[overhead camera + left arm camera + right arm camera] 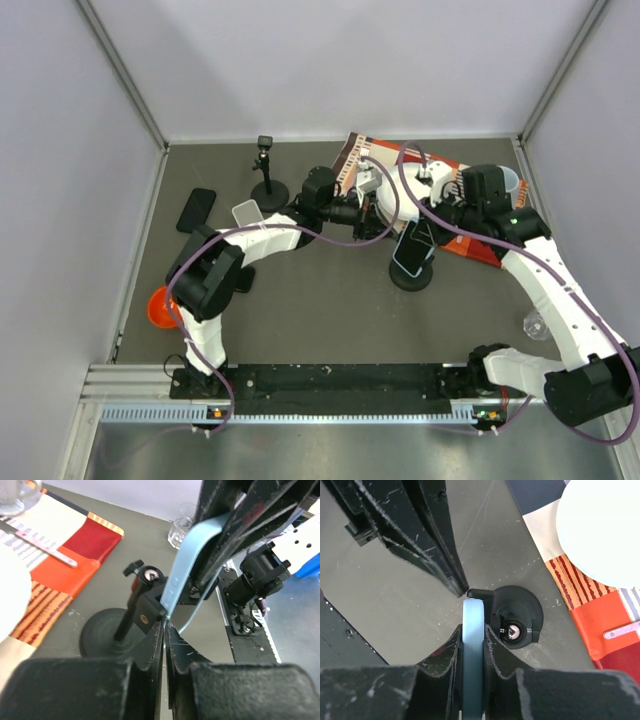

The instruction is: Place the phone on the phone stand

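Observation:
The phone (412, 248) in a light blue case stands on edge above a black pole mount with a round base (412, 277). My right gripper (473, 628) is shut on the phone (472, 611), one finger on each face. Seen from the left wrist, the phone (187, 560) rises beside the mount's clamp (145, 605). My left gripper (165, 622) is shut with nothing between its fingers, and its tips touch the phone's lower edge. The phone stand (246, 212) is the black pole mount right under the phone.
A striped placemat (350, 160) with a white plate (600, 530) lies at the back right. A second black pole mount (268, 185) and a dark phone (196, 208) are at the back left. A small glass (533, 323) stands right, an orange object (160, 308) left.

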